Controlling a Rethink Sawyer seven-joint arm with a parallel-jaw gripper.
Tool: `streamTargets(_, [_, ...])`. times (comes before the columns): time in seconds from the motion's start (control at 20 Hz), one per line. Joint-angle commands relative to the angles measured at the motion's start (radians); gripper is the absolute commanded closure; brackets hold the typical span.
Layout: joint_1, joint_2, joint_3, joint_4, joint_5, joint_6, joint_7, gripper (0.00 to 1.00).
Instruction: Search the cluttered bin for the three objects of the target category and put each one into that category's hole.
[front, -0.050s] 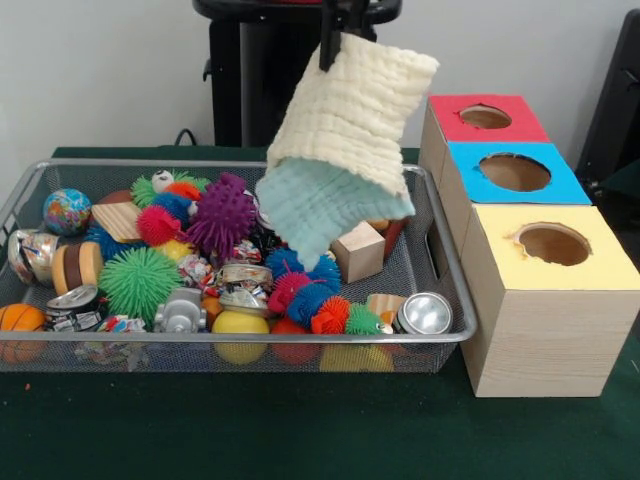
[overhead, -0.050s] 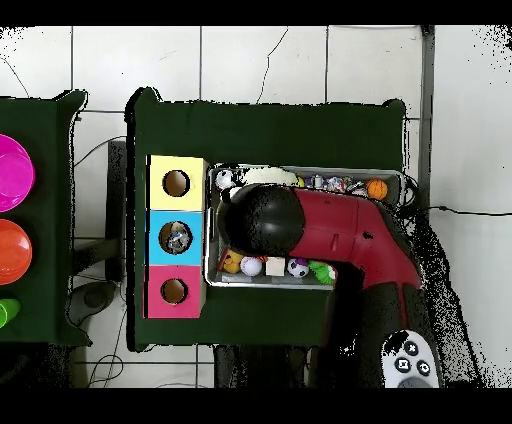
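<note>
Gripper (front, -0.050s: 330, 45): seen at the top edge of the front view, clamped on the upper corner of a cloth. Cloth (front, -0.050s: 345, 140): cream and pale green, hung clear above the right part of the wire bin (front, -0.050s: 445, 300). Bin contents: spiky balls, crushed cans, wooden blocks. Box row beside the bin on the green tabletop (front, -0.050s: 300, 430): red hole (front, -0.050s: 485, 117), blue hole (front, -0.050s: 514, 172), yellow hole (front, -0.050s: 553, 244).

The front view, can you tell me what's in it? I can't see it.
A gripper holds a cloth, cream on top and teal below, hanging over a wire bin full of spiky balls, cans and wooden blocks. Right of the bin stand three boxes with round holes on top: red, blue and yellow.
</note>
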Motion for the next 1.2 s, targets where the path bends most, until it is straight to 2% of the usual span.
streamTargets(0.05, [0.027,0.017,-0.071,-0.056,-0.077,0.266,0.176,1.00])
streamTargets(0.2, [0.024,0.023,-0.093,-0.077,-0.120,0.285,0.155,1.00])
streamTargets(0.5, [0.008,0.052,-0.114,-0.147,-0.206,0.250,0.134,1.00])
streamTargets(0.8, [-0.005,0.066,-0.116,-0.208,-0.229,0.243,0.116,1.00])
streamTargets(1.2, [-0.042,0.059,-0.124,-0.168,-0.247,0.213,0.067,1.00])
